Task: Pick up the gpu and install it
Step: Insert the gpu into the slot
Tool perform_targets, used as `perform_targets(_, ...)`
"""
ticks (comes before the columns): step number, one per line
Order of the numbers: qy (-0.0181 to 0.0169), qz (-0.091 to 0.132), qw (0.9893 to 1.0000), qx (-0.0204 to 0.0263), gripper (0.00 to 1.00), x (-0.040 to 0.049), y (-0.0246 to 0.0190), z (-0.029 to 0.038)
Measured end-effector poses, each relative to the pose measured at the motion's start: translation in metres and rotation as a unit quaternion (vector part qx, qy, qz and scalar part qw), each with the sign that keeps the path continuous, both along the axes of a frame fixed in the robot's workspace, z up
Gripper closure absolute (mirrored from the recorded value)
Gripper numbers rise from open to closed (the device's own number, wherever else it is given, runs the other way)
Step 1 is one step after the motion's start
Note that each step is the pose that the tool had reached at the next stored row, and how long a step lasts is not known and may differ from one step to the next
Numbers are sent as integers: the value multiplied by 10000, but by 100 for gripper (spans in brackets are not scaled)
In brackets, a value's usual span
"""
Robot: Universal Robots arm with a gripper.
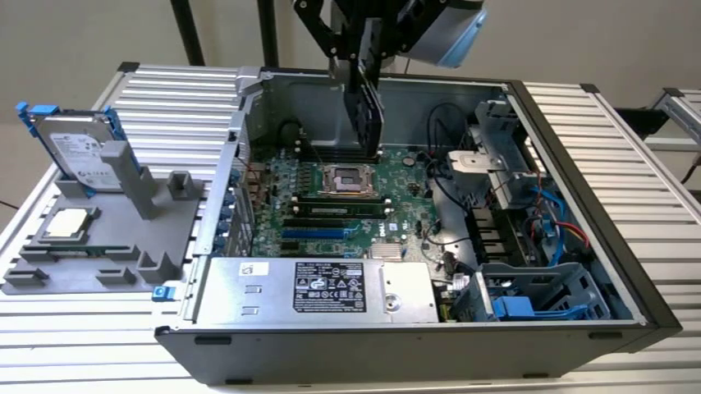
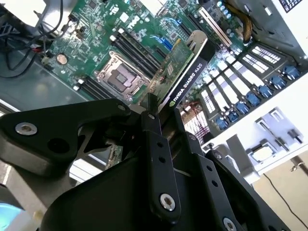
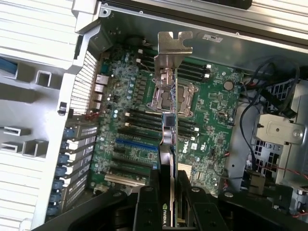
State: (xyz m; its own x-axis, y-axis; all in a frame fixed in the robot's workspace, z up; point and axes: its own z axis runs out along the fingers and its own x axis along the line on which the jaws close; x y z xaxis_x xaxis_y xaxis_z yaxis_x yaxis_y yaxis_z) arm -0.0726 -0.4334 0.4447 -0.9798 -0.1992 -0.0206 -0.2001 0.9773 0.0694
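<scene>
Green-boarded, with a black cooler face, the gpu [image 1: 365, 119] hangs clamped between the closed fingers of the gripper [image 1: 353, 75]. Its long axis is near level and its silver bracket end points away to the back. It hangs above the motherboard [image 1: 274, 189], at 12 o'clock of the socket [image 1: 348, 178].

1. Your end effector [image 2: 155, 108] is matte black throughout.
2. Its fingers [image 2: 156, 154] are flat, slim linkage bars with rounded ends.
3. You'll see silver screws [image 2: 167, 202] set along those bars and in the broad side link [image 2: 48, 139].
4. Above the end effector in the exterior view, the wrist housing [image 1: 447, 33] is rounded silver-grey with a light-blue cap.
</scene>
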Motion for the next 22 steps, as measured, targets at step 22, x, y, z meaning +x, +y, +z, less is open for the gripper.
perform_targets(22,0,806,9967,0,100,-2,0,0)
